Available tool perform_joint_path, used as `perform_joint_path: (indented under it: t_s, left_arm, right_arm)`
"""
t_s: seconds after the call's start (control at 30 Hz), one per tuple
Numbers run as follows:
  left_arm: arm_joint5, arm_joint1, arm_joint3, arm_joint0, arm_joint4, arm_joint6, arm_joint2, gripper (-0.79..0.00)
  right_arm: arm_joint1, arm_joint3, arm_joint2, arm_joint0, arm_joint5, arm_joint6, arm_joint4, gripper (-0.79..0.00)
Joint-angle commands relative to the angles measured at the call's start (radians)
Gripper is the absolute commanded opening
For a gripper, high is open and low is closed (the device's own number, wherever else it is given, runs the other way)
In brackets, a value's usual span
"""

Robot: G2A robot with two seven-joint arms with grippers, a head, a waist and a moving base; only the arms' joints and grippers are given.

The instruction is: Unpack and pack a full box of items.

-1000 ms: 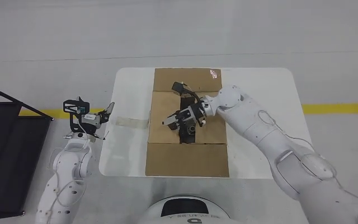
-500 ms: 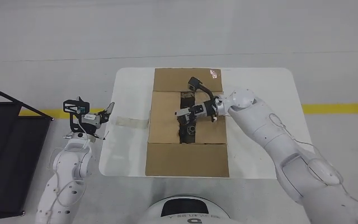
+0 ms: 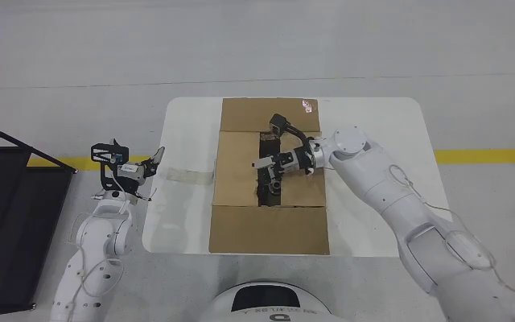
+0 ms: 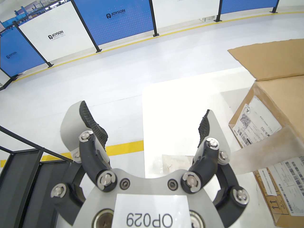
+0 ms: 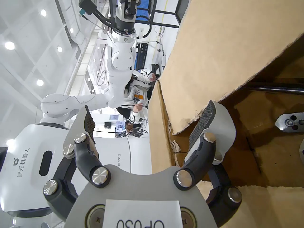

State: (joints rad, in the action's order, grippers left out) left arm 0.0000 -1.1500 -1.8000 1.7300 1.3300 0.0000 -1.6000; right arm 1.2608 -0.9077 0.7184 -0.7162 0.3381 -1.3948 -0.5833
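Note:
A brown cardboard box point(image 3: 241, 217) lies on the white table point(image 3: 370, 161) with its outer flaps spread flat. My right gripper point(image 3: 268, 167) is at the dark gap between the inner flaps. It is open, and a torn flap edge point(image 5: 213, 48) stands between the two fingers, one fingertip point(image 5: 209, 112) inside the box. Metal parts point(image 5: 290, 120) lie on the box floor. My left gripper point(image 3: 154, 161) hangs open and empty over the table's left edge, apart from the box point(image 4: 273, 110).
A strip of clear packing tape runs from the box's left wall onto the table. A black rack point(image 3: 20, 209) stands on the floor left of the table. Bare table shows right of the box.
My right arm's elbow swung to the right and its wrist turned. The gripper shifted slightly toward the box's far side, and more of the dark gap shows. The left arm kept still.

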Motion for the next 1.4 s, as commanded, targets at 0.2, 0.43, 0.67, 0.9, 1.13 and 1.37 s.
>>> perform_joint_path:
  t_s: [0.2, 0.43, 0.67, 0.9, 1.13, 1.37]
  left_arm:
    - [0.0, 0.0, 0.0, 0.0, 0.0, 0.0, 0.0, 0.0]
    - [0.0, 0.0, 0.0, 0.0, 0.0, 0.0, 0.0, 0.0]
    - [0.0, 0.0, 0.0, 0.0, 0.0, 0.0, 0.0, 0.0]
    - [0.0, 0.0, 0.0, 0.0, 0.0, 0.0, 0.0, 0.0]
    - [0.0, 0.0, 0.0, 0.0, 0.0, 0.0, 0.0, 0.0]
    - [0.0, 0.0, 0.0, 0.0, 0.0, 0.0, 0.0, 0.0]
  right_arm:
    - [0.037, 0.089, -0.018, 0.031, -0.026, -0.072, -0.099, 0.0]
    - [0.045, 0.175, -0.009, 0.05, -0.022, -0.036, -0.075, 0.0]
    - [0.052, 0.205, -0.018, 0.061, -0.094, -0.044, -0.039, 0.0]
    - [0.072, 0.18, -0.034, 0.068, -0.105, -0.04, -0.027, 0.0]
    - [0.099, 0.21, -0.023, 0.085, -0.071, -0.11, -0.118, 0.0]
    - [0.116, 0.194, -0.004, 0.097, -0.042, -0.129, -0.174, 0.0]
